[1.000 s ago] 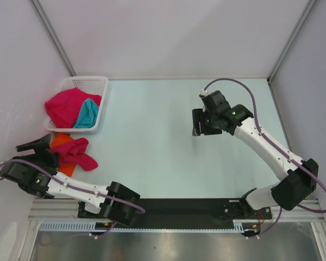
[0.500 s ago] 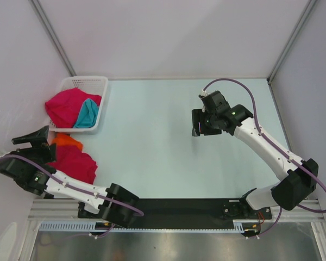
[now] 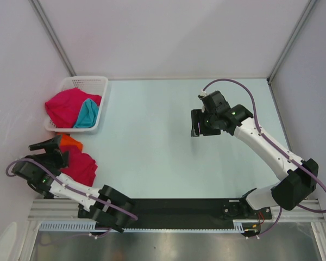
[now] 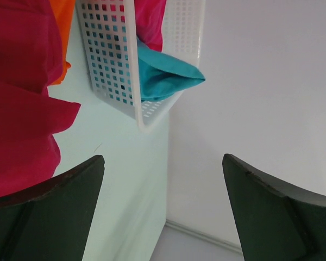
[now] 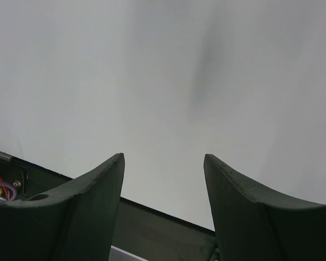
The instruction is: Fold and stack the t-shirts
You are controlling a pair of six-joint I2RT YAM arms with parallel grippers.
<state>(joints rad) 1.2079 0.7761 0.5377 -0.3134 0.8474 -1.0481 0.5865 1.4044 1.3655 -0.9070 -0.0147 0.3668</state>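
A crimson t-shirt (image 3: 79,166) lies crumpled on the table at the near left, partly over an orange t-shirt (image 3: 70,141). Another crimson t-shirt (image 3: 68,105) and a teal t-shirt (image 3: 88,115) fill the white basket (image 3: 92,82). My left gripper (image 3: 45,144) hovers just left of the table pile, open and holding nothing. In the left wrist view the gripper (image 4: 163,157) points past the crimson cloth (image 4: 16,103), the orange cloth (image 4: 62,32) and the teal cloth (image 4: 165,76) in the basket (image 4: 111,65). My right gripper (image 3: 195,124) hangs open over bare table; the right wrist view shows the gripper (image 5: 163,156) holding nothing.
The basket stands in the far left corner against the side wall (image 3: 16,81). White walls close the table on the left, back and right. A black rail (image 3: 179,206) with the arm bases runs along the near edge.
The crimson t-shirt on the table has slumped flatter and spread toward the near edge. My left gripper sank and shifted slightly, staying beside the pile. The right arm has hardly moved.
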